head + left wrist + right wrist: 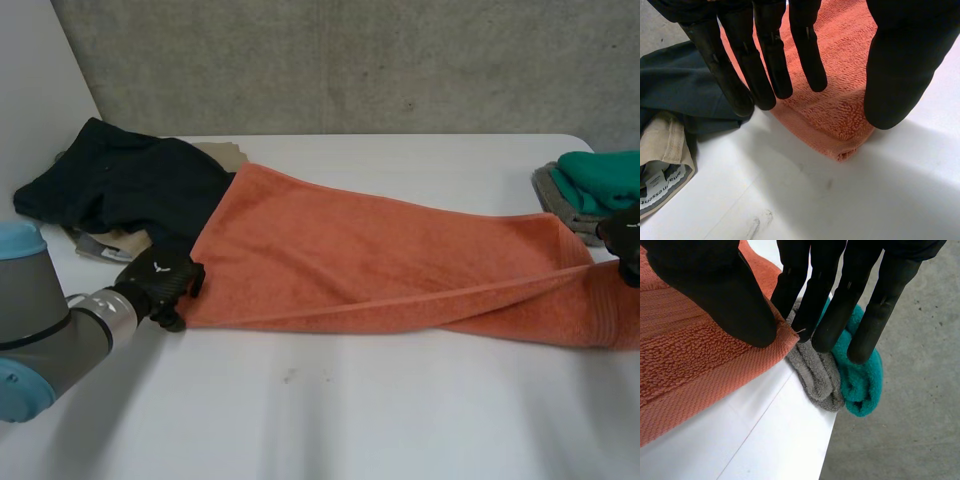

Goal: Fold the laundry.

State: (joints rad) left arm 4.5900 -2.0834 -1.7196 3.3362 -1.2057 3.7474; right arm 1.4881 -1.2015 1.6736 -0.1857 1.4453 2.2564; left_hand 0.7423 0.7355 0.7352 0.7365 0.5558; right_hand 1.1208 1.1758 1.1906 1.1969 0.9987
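With teal towel [606, 176] and grey towel [558, 198] already folded at the counter's [330, 420] right edge, the orange towel [380, 260] lies doubled across the middle, my left robot hand [160, 283] resting straight-fingered on its left corner and my right robot hand [626, 240] pinching its right corner, so I judge further folds and the dark garment [120, 185] remain.

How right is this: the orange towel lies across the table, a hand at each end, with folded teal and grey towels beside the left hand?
One slip: the teal towel and grey towel sit beside the right hand, not the left, as the right wrist view shows. The rest stands.
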